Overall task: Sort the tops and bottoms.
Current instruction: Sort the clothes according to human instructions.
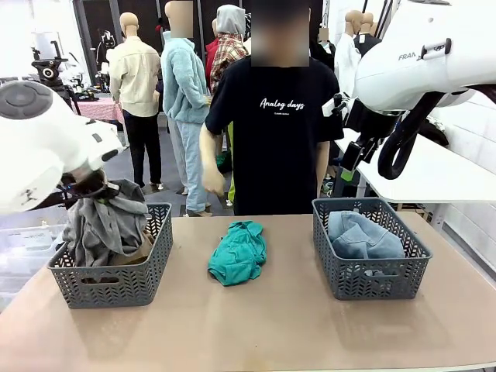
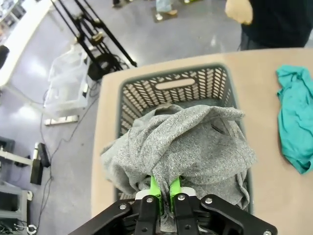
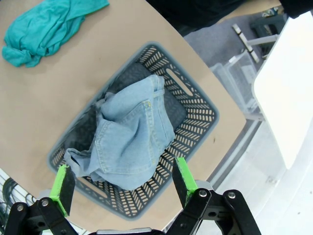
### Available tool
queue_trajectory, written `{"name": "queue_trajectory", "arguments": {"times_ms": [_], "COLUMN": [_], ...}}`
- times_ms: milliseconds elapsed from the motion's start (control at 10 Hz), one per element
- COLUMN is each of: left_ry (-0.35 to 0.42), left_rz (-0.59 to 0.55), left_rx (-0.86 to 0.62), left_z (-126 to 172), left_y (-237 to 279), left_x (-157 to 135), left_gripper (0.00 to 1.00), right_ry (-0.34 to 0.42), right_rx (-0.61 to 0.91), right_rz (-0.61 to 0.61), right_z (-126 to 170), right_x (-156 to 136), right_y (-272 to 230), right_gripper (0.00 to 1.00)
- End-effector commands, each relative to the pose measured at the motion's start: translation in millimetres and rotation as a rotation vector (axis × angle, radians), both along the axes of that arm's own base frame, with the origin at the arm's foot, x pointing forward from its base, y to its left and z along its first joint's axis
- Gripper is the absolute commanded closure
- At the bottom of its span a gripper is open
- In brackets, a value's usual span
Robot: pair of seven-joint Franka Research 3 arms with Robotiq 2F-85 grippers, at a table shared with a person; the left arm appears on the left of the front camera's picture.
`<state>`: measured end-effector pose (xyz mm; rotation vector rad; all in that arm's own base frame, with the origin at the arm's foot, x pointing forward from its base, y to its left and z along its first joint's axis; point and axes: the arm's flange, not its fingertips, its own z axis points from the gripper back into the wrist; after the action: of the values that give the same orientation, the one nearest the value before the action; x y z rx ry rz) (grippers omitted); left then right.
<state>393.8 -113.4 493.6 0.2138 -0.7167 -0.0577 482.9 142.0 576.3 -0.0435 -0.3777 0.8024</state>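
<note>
Landmark: teal top, lying crumpled and flat on the tan worktop, about mid-width, free of both baskets.

Left of the teal top: grey left basket on the worktop, well apart from it. The left claw hangs above this basket, its green pads pinched narrow on a fold of the grey top. The cloth hangs from the grip in a bunch. Its lower folds lie inside the basket and spill over the rim on the side away from the teal top. A strip of khaki cloth shows beneath the grey, inside the basket.

Behind the teal top: person in a black printed T-shirt at the far edge of the worktop, one hand hanging at the side, touching nothing.

Right of the teal top: grey right basket, also well apart from it. The denim bottoms lie folded over themselves inside, seams up. The right claw hovers above this basket, pads spread wide, holding nothing and clear of the denim.
</note>
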Motion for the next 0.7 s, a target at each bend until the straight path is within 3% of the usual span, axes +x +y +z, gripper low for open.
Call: {"name": "queue_trajectory", "arguments": {"times_ms": [0, 600], "left_ry": [0.023, 0.162], "left_rz": [0.004, 0.039], "left_rx": [-0.002, -0.013], "left_z": [-32.3, -101.9], "left_y": [-6.1, -0.4], "left_x": [12.9, 38.9], "left_gripper": [1.00, 1.00], "right_ry": [0.006, 0.006], "right_rx": [0.010, 0.010], "right_rz": [0.001, 0.001], "right_z": [-0.7, -0.7], "right_x": [-0.5, -0.5], "right_y": [-0.3, -0.3], "right_gripper": [0.00, 0.00]}}
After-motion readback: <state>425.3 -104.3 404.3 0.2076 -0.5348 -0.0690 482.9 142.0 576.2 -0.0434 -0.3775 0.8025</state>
